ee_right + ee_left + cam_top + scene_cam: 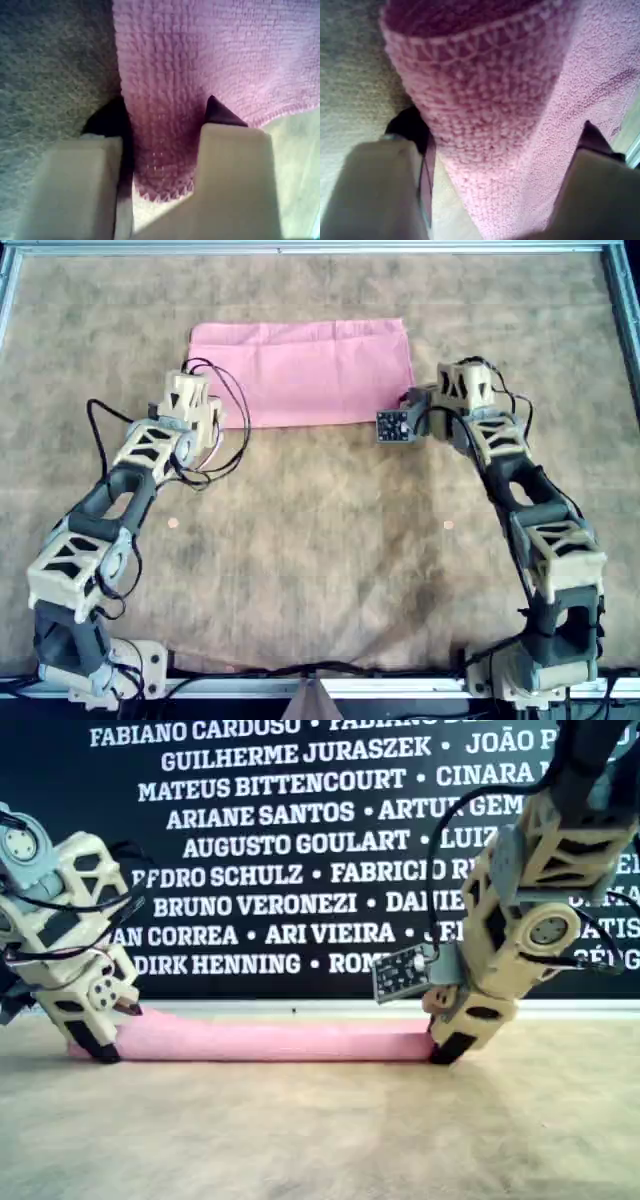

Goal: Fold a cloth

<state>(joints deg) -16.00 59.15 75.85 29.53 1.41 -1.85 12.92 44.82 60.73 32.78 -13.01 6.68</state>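
Observation:
The pink cloth (305, 372) lies folded into a flat rectangle on the far half of the table. It shows as a low pink strip in the exterior view (270, 1042). One arm's gripper (196, 405) sits at the cloth's near corner on the overhead view's left, and the other arm's gripper (425, 400) sits at its near corner on the right. The wrist views do not show which arm is which. My first gripper (500, 125) is open with a folded cloth corner (485, 115) between its jaws. My second gripper (165, 102) is open astride a hemmed cloth corner (160, 150).
A brownish mottled covering (320, 540) spreads over the whole table. Metal rails (300, 248) frame its edges. A small camera board (393, 426) juts from the arm on the overhead view's right. A dark wall with white names (270, 820) stands behind the table.

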